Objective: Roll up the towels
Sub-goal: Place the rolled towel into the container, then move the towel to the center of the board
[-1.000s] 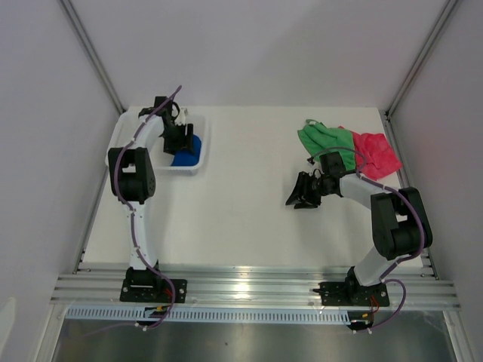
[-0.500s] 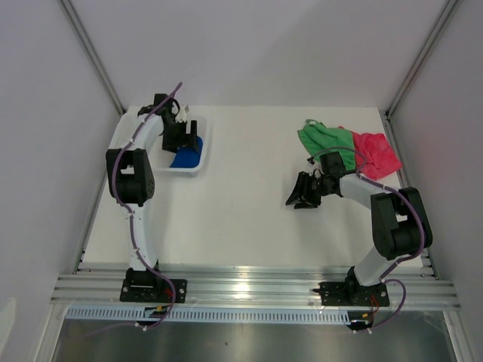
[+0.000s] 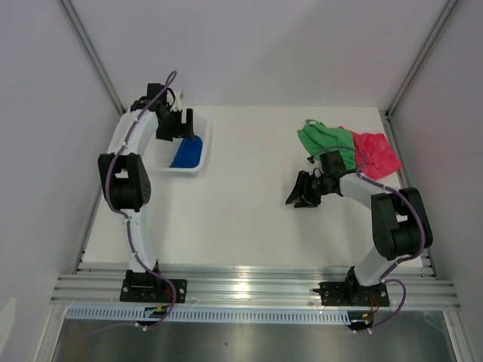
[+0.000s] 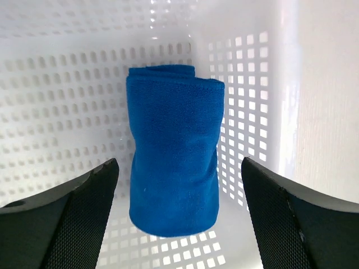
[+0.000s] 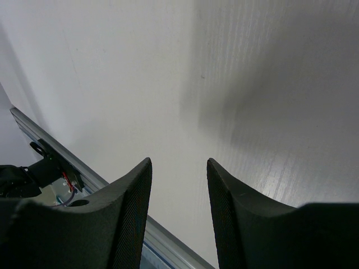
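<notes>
Enclosure: plain grey walls (image 3: 249,53) on three sides, white table (image 3: 249,226) inside, metal rail (image 3: 249,286) along the near edge with both arm bases on it.
Container: one white mesh basket (image 3: 181,171), at the far-left corner of the table, long side running left to right.
Basket contents: blue towel (image 3: 186,154) only. It is rolled into a tight cylinder and lies on the basket floor, against the right wall and toward the near end. An edge of the towel shows at its far end in the left wrist view.
Loose towels: green towel (image 3: 326,140) and pink-red towel (image 3: 377,151), both crumpled and unrolled, on the bare table at the far-right corner. Green is to the left and pink-red to the right, and they touch where they meet.
Left gripper (image 3: 179,128): above the basket, pointing down into it. Jaws spread wide, one on each side of the blue roll with a clear gap on both sides. Nothing gripped.
Right gripper (image 3: 302,197): low over bare table, right of centre, just near-left of the green towel and apart from it. Jaws parted with white tabletop showing between them. Nothing gripped.
Task state: one towel rolled and in the basket, two not yet rolled.
</notes>
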`<action>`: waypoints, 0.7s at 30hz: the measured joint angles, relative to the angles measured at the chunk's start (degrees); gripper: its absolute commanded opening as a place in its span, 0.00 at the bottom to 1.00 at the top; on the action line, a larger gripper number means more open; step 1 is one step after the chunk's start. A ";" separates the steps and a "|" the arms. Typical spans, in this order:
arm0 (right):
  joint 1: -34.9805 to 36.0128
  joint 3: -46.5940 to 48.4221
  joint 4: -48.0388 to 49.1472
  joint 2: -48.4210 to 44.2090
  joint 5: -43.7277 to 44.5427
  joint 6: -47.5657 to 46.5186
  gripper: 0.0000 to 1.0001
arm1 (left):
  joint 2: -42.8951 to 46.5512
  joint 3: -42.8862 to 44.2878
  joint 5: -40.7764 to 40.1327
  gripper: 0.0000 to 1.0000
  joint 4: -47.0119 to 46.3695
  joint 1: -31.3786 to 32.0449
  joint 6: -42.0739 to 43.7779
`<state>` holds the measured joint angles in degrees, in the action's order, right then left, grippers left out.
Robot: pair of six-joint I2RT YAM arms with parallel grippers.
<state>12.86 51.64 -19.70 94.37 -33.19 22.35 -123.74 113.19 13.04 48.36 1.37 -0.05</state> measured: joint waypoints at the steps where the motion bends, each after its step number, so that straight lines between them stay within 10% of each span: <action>1: 0.00 0.15 -0.02 0.00 -0.02 0.00 0.48 | 0.68 0.24 -0.07 0.91 -0.11 0.00 0.00; 17: -0.04 5.55 -3.15 -13.99 17.68 -8.61 0.51 | 20.81 -7.80 -9.94 0.93 0.26 6.29 16.39; 21: -0.15 8.39 -1.51 -20.87 29.07 -13.55 0.99 | 30.84 -9.53 -13.49 1.00 1.86 12.59 21.57</action>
<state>12.71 60.03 -21.21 73.49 -4.12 8.80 -92.90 103.66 -0.45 50.22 13.96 21.52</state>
